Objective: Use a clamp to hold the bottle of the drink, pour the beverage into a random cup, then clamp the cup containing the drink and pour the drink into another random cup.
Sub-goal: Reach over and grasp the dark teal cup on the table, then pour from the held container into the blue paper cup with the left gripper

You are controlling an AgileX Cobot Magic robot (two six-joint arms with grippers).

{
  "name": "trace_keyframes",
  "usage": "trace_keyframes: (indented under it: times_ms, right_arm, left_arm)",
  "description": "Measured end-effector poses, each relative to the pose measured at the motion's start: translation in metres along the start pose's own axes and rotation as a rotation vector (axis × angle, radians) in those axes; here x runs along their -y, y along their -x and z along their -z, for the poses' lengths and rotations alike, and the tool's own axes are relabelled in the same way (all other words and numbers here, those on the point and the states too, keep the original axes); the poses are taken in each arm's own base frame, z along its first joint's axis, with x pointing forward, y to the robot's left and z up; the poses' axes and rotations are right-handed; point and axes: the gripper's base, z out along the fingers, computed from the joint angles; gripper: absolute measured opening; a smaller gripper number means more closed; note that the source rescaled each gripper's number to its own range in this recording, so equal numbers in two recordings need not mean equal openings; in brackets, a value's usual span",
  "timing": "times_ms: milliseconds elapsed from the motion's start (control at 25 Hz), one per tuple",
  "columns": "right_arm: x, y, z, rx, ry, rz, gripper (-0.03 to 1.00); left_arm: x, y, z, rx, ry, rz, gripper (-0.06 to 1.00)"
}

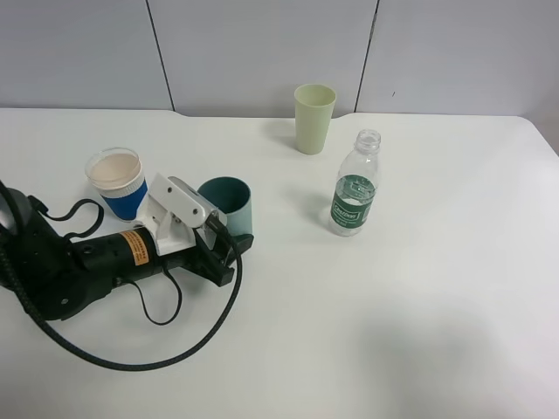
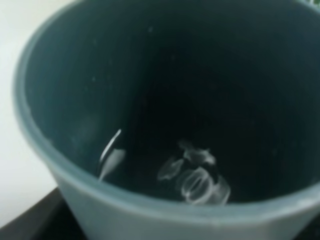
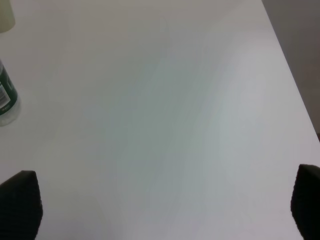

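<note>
1. The left pincer (image 1: 225, 237) is closed tight on the teal tumbler (image 1: 229, 202), which stands upright on the worktop (image 1: 393, 332) at the pincer's tip. By my reading, the step in hand is to lift this cup and pour.
2. A shallow pool of beverage (image 2: 195, 177) glints at the tumbler's bottom. There is little to spill, but a level lift is wise.
3. The pads are hidden by the cup wall, so I cannot tell how squarely they grip. A slow first raise would test the hold.
4. The blue-banded cup (image 1: 118, 182) stands just beside the pincer's wrist, back from the tip. The tumbler should rise above that thick white rim before tilting.
5. The right pincer (image 3: 162, 205) hangs wide open and holds nothing. The bottle (image 1: 354, 188) stands off to one side of it, well apart from the left pincer. The pale green cup (image 1: 314, 116) stands beyond the bottle.
6. The worktop is white, smooth and matte. A black cable (image 1: 175, 345) loops on it beside the left arm and could snag on a wide swing. Pale grey wall panels (image 1: 262, 52) close the room behind.
</note>
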Motion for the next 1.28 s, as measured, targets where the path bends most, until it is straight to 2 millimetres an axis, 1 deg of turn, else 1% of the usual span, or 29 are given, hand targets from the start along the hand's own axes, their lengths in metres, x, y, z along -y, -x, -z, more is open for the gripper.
trace_keyframes:
  times_ms: [360, 560, 960, 1120, 1280]
  right_arm:
    - [0.000, 0.000, 0.000, 0.000, 0.000, 0.000, 1.00]
    - [0.000, 0.000, 0.000, 0.000, 0.000, 0.000, 1.00]
    - [0.000, 0.000, 0.000, 0.000, 0.000, 0.000, 1.00]
    - [0.000, 0.000, 0.000, 0.000, 0.000, 0.000, 1.00]
    - [0.000, 0.000, 0.000, 0.000, 0.000, 0.000, 1.00]
  left_arm:
    - [-0.004, -0.002, 0.049, -0.036, 0.148, 0.002, 0.01]
    - [-0.008, 0.001, 0.068, -0.026, 0.225, 0.030, 0.01]
    - [-0.008, 0.018, 0.081, 0.026, 0.240, 0.041, 0.01]
    - [-0.009, 0.030, 0.083, 0.021, 0.257, 0.064, 0.01]
    - [-0.010, 0.049, 0.082, 0.006, 0.260, 0.090, 0.01]
